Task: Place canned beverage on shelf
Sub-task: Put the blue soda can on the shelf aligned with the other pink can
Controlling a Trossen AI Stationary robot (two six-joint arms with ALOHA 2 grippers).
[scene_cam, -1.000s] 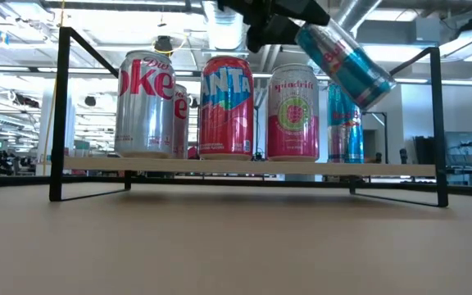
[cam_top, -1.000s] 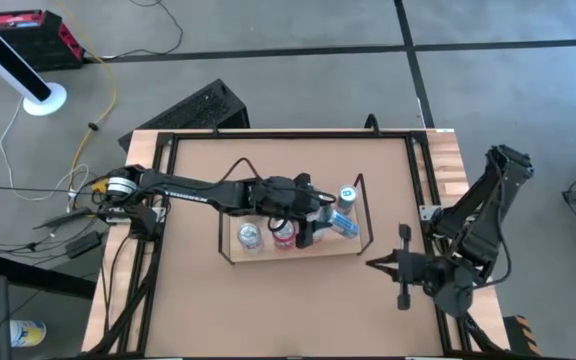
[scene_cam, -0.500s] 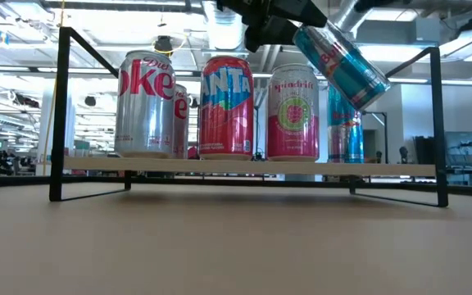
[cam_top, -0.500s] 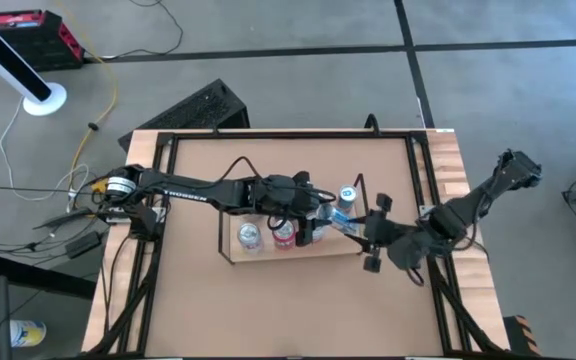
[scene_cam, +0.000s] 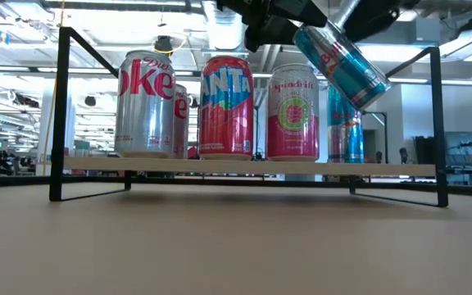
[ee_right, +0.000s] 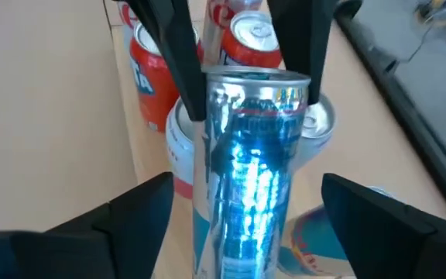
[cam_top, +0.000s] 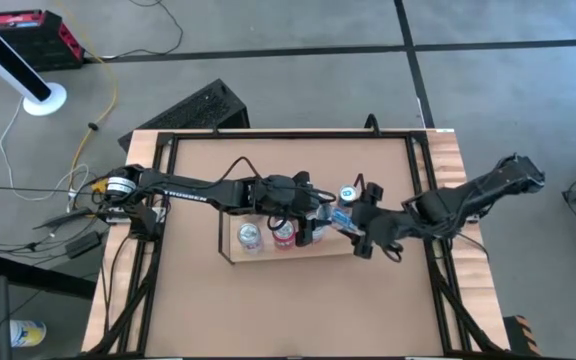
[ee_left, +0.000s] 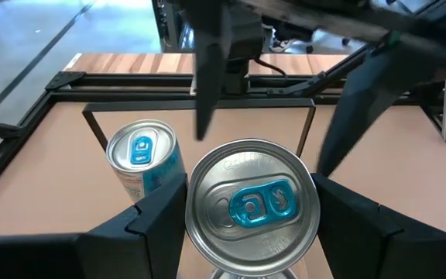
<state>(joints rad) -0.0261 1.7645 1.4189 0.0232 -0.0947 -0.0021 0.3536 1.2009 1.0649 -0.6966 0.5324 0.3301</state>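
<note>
Low view: left gripper [scene_cam: 289,20] clamps tilted blue metal can [scene_cam: 344,61]; right gripper [cam_top: 365,222] spread open around it

A: Where does the high view sit?

B: Straight above the shelf [cam_top: 293,247], far enough to take in the whole table [cam_top: 198,310] and floor around it.

A: And the low one?

B: At tabletop height, close in front of the shelf [scene_cam: 244,168], facing level across it into the room.

A: The wrist views?

B: Both sit very near the blue can [ee_left: 252,203], facing each other from opposite ends of it [ee_right: 252,170]. All four views share that can and the shelf.
</note>
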